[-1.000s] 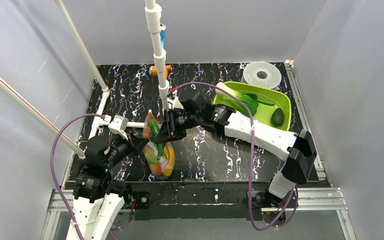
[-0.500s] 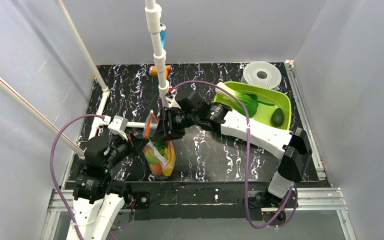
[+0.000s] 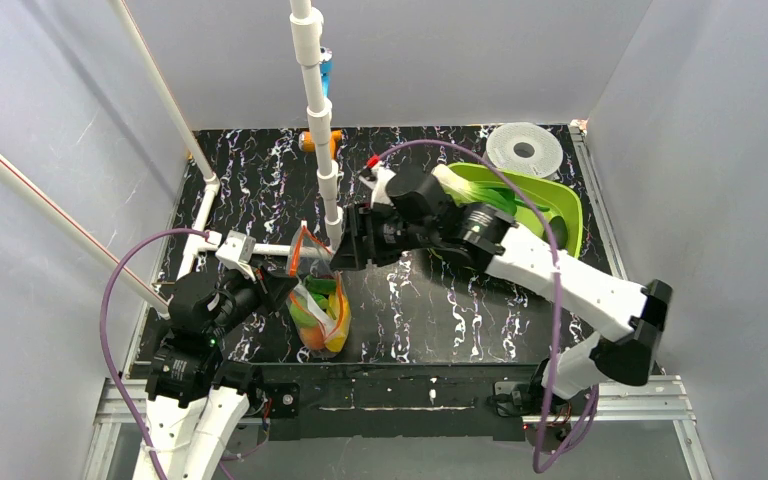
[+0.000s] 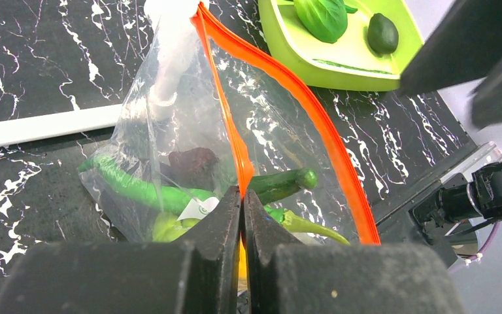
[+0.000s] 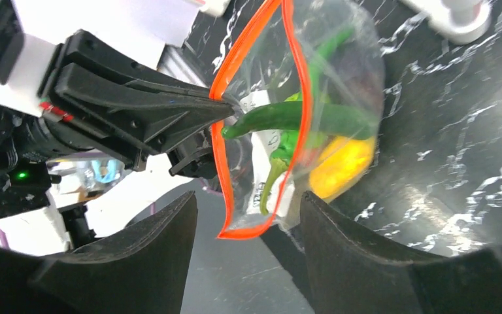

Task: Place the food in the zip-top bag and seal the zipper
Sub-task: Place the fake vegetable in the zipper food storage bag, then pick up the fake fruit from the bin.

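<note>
The clear zip-top bag point(image 3: 318, 305) stands on the black mat with its mouth open. Its red-orange zipper point(image 4: 225, 118) forms a loop in the right wrist view point(image 5: 299, 85). My left gripper point(image 4: 242, 196) is shut on the near zipper edge and holds the bag up; it also shows in the top view point(image 3: 285, 286). Inside the bag are green pods point(image 4: 281, 183), a dark purple plum point(image 4: 193, 163) and a yellow piece point(image 5: 340, 167). My right gripper point(image 5: 248, 203) is open and empty, just right of the bag's mouth point(image 3: 347, 250). A bok choy and a dark avocado point(image 4: 382, 33) lie in the tray.
The lime-green tray point(image 3: 552, 192) sits at the back right, partly under my right arm. A white spool point(image 3: 523, 150) stands behind it. A white pipe frame point(image 3: 318, 110) rises just behind the bag, with a bar point(image 4: 39, 124) along the mat.
My right gripper has drawn back to the right, away from the bag's mouth, and its arm has swung out. My left gripper and the bag have stayed put.
</note>
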You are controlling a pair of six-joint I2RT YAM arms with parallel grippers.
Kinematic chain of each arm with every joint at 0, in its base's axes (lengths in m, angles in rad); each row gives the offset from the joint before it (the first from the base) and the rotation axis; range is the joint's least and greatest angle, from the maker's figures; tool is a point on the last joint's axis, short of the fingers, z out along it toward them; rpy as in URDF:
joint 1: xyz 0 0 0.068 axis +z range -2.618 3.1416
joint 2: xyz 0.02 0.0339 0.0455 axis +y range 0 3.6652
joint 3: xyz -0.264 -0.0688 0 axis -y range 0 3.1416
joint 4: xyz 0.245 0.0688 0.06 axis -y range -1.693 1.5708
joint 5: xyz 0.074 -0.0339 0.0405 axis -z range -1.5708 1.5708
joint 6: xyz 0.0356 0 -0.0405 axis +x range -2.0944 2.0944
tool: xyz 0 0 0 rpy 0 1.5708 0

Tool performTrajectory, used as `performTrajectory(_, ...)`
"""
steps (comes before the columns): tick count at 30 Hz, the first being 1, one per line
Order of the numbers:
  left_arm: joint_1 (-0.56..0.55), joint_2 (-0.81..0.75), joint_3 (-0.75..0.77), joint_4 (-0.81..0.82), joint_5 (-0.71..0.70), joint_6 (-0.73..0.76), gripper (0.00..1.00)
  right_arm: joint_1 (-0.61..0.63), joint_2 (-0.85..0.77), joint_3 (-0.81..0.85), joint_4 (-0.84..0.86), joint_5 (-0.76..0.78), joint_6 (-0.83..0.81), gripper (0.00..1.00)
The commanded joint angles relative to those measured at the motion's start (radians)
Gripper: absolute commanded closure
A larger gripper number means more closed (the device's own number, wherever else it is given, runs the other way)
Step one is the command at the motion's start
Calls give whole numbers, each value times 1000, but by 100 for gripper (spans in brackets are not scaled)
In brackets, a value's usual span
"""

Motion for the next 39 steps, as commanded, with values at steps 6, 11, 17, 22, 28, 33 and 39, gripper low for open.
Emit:
performTrajectory(6,7,6,-7,2,2,4,100,-14,-213,-51,-117,453,-160,29)
performTrajectory(11,7,10,-6,5,5,3,100,-156,-317,-186,-149,623,-130,18)
performTrajectory(17,7,12,-7,6,8,4,100,-432,-401,-374,-100,705,-131,7)
performTrajectory(22,8,15,-8,9,12,5,100,-791,-157,-390,-148,883,-217,2)
performTrajectory(28,8,24,-9,11,26,5,100,-932,250,-269,-143,918,-324,2)
performTrajectory(33,9,17,-9,13,30,5,100,-958,331,-228,-95,858,-371,1)
performTrajectory(39,9,20,-10,17,35,4,100,-966,409,-145,-120,866,-386,2)
